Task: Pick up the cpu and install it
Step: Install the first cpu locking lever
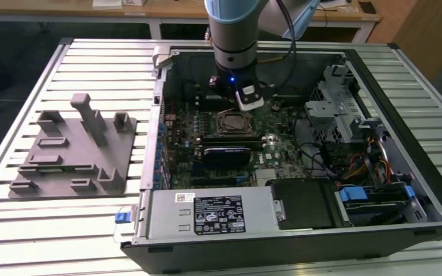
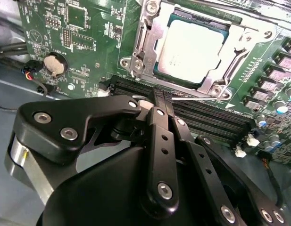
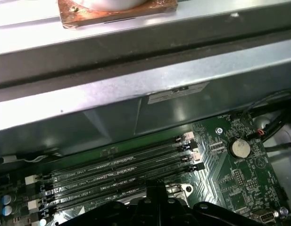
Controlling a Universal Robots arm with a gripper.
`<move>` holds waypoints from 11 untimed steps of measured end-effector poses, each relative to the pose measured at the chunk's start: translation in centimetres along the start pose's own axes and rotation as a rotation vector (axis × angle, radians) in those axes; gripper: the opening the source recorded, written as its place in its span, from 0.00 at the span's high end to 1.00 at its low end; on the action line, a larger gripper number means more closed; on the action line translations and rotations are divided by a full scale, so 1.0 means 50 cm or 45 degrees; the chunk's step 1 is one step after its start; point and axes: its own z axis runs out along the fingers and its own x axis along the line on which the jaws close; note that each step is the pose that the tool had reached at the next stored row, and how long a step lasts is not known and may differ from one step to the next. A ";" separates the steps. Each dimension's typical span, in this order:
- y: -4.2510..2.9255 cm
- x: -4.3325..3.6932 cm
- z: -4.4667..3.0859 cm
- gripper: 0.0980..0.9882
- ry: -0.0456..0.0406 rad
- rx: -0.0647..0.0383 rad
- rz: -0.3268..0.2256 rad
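Gripper (image 2: 160,96) clenched empty, arm upright above motherboard (image 1: 282,152), cpu (image 2: 191,47) seated in socket

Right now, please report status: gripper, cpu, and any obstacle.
Gripper shut, holding nothing, above the memory slots. Cpu already sitting in its socket on the motherboard. Socket frame around it; nothing lying on top.
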 end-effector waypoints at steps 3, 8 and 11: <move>0.001 0.003 0.002 0.99 -0.005 0.002 0.018; 0.007 0.007 0.005 0.99 -0.012 0.005 0.040; 0.013 0.011 0.007 0.99 -0.014 0.006 0.048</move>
